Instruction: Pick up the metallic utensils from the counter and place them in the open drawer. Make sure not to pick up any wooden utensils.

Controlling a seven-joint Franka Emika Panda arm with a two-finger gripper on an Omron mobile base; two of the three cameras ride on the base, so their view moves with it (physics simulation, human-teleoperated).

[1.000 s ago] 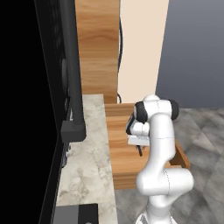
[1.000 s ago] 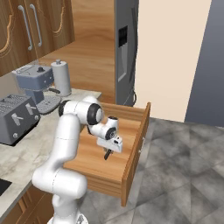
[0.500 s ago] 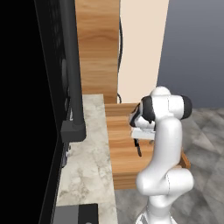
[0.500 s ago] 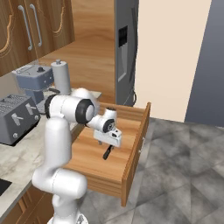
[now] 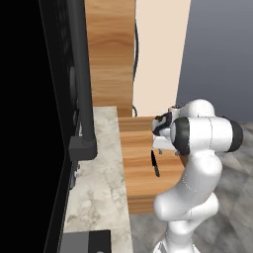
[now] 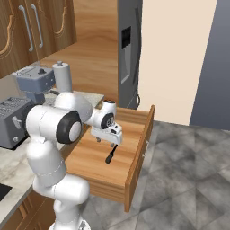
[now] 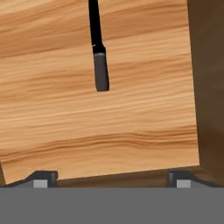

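1. Hovering above the open drawer point(image 6: 134, 148), the gripper point(image 6: 107, 140) has its fingers spread wide, holding nothing.
2. Just below it, a dark knife point(image 6: 111, 153) lies flat on the drawer floor, apart from both fingertips.
3. Behind the arm sits the counter point(image 5: 101, 188), with a toaster point(image 6: 10, 122) and coffee machine point(image 6: 35, 83).
4. Beyond the drawer stands a fridge point(image 6: 129, 49); nothing lies between fingers and knife.

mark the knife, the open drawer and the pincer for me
knife point(image 7: 101, 72): hand view, on its grey-black handle.
open drawer point(image 6: 138, 148): right base view, on its front panel's top edge.
pincer point(image 6: 106, 140): right base view, midway between the open fingertips above the drawer floor.
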